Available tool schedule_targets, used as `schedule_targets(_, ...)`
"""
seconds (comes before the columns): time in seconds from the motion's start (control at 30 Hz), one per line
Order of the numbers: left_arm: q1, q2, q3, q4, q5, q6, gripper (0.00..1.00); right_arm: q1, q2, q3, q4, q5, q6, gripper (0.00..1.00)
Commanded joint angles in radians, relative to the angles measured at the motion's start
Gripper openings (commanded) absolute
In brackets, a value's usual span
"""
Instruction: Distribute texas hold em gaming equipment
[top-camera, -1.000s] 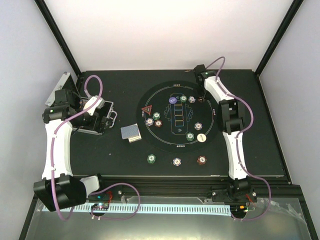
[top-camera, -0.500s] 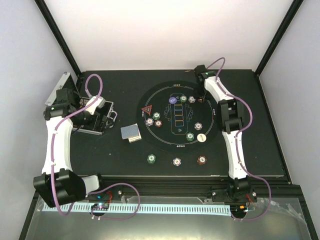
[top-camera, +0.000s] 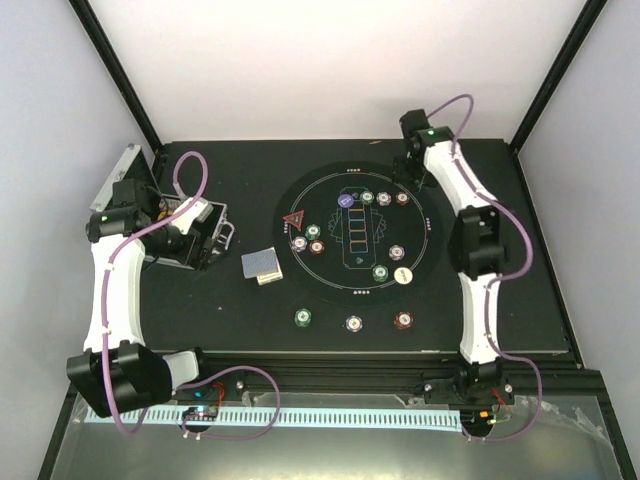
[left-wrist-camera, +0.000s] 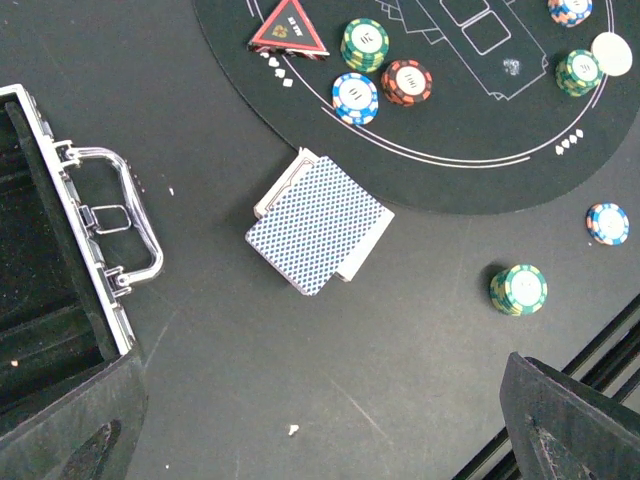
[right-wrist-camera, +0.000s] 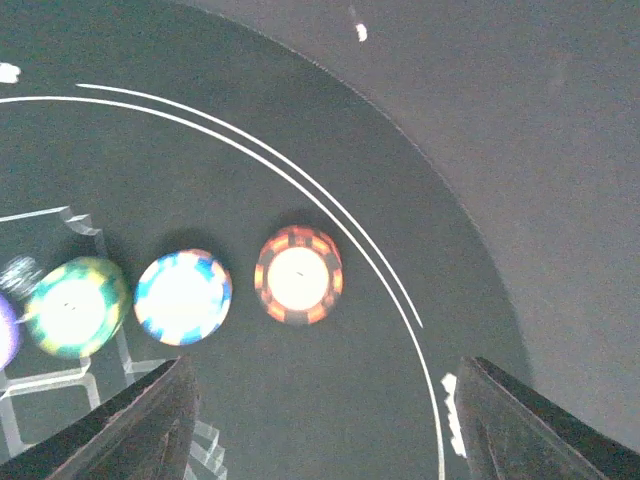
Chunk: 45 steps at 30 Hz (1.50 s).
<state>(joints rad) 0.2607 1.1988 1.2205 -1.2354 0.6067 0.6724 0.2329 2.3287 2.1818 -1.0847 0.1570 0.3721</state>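
Far-side chips placed: the right gripper (right-wrist-camera: 330, 425) has let go and lifted back toward the far right rim of the mat (right-wrist-camera: 150, 170). Its jaws are now apart and empty above the red-brown chip (right-wrist-camera: 298, 275). That chip lies flat just right of a blue-white chip (right-wrist-camera: 183, 297) and a green chip (right-wrist-camera: 75, 305), so this seat looks supplied. The left gripper (left-wrist-camera: 320, 430) hangs wide open, holding nothing, by the silver case (left-wrist-camera: 100, 250). The card deck (left-wrist-camera: 318, 225) waits just left of the mat.

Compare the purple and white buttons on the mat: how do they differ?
The purple button lies at the far side of the mat; the white button lies by its near right edge. The purple button is dark, the white button pale. Both are round and lie flat on the mat.
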Motion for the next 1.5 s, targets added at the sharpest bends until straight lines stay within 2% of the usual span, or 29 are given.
schedule_targets(0.0,0.009,-0.018,0.020,-0.062,-0.031,0.075,0.99,0.030,-0.250,-0.179,-0.013,0.008,0.011,0.73)
schedule_targets(0.17,0.008,-0.070,-0.022,-0.060,-0.032,0.098,0.99,0.127,-0.549,-0.589,0.101,0.013,0.077,0.74)
schedule_targets(0.33,0.008,-0.106,-0.052,-0.048,-0.036,0.113,0.99,0.301,-0.820,-1.019,0.186,0.014,0.182,0.76)
schedule_targets(0.47,0.008,-0.117,-0.055,-0.055,-0.038,0.118,0.99,0.425,-0.992,-1.265,0.235,0.008,0.296,0.79)
schedule_targets(0.57,0.009,-0.123,-0.051,-0.058,-0.039,0.122,0.99,0.476,-1.057,-1.385,0.260,-0.011,0.360,0.81)
schedule_targets(0.9,0.008,-0.110,-0.028,-0.055,-0.032,0.107,0.99,0.550,-1.072,-1.520,0.331,-0.050,0.412,0.84)
schedule_targets(1.03,0.008,-0.113,-0.021,-0.052,-0.036,0.106,0.99,0.581,-1.032,-1.545,0.352,-0.042,0.413,0.81)
schedule_targets(1.17,0.008,-0.107,-0.017,-0.041,-0.040,0.098,0.99,0.593,-0.998,-1.564,0.386,-0.047,0.421,0.73)
schedule_targets(1.47,0.008,-0.116,-0.004,-0.054,-0.038,0.086,0.99,0.593,-0.955,-1.588,0.405,-0.022,0.422,0.64)
